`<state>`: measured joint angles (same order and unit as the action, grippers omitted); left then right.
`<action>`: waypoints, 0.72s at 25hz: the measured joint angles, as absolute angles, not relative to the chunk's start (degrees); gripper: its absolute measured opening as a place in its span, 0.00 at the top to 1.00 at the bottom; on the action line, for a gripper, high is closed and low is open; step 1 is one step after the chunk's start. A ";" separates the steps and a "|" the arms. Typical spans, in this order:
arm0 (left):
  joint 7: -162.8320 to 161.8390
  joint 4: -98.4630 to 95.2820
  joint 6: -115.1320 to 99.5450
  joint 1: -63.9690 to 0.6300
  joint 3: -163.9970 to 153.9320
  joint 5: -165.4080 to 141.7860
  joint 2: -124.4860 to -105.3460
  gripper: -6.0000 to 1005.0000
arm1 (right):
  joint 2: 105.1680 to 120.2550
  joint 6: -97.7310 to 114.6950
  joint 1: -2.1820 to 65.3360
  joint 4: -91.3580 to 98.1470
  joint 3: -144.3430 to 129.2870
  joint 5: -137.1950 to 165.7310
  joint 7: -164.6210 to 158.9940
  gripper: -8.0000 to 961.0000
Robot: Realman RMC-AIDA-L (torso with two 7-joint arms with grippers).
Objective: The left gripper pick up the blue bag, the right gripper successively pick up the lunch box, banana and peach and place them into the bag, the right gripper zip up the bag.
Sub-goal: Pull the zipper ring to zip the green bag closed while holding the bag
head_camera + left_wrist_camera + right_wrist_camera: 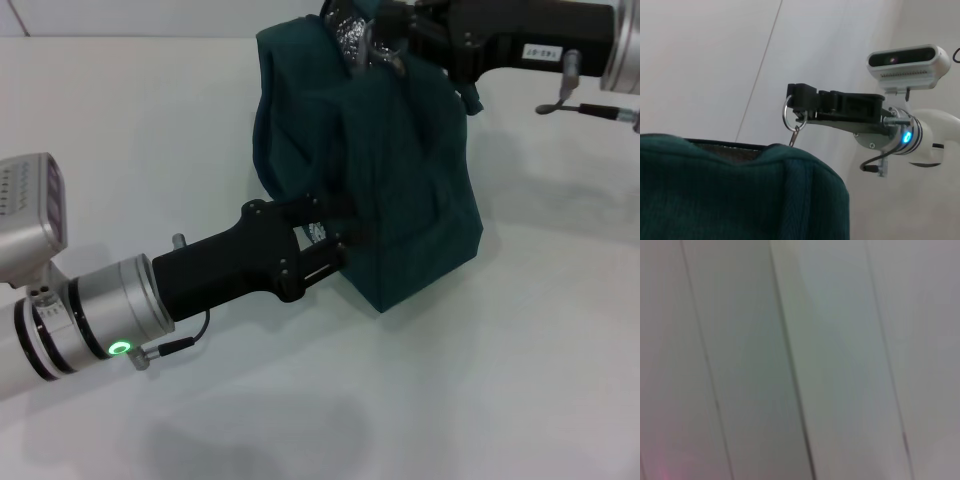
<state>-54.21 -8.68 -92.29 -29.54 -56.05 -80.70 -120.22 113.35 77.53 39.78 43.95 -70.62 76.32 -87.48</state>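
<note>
The blue bag (400, 170) stands upright on the table, dark teal fabric with its top open. My left gripper (335, 232) reaches in from the lower left and is opening at the fabric of the bag's near side. My right gripper (375, 40) is at the bag's top edge. In the left wrist view the right gripper (801, 102) is shut on the zipper's metal ring pull (786, 114), just above the bag (740, 195). The lunch box, banana and peach are hidden or out of view.
The white table (520, 380) spreads around the bag on all sides. The right arm's wrist camera (907, 60) sits above its silver wrist with the blue light. The right wrist view shows only a pale, streaked surface.
</note>
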 joint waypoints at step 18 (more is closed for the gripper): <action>-53.74 -8.85 -90.91 -26.59 -55.72 -72.30 -119.68 0.33 | 115.20 81.36 42.82 44.79 -71.30 79.58 -87.79 0.98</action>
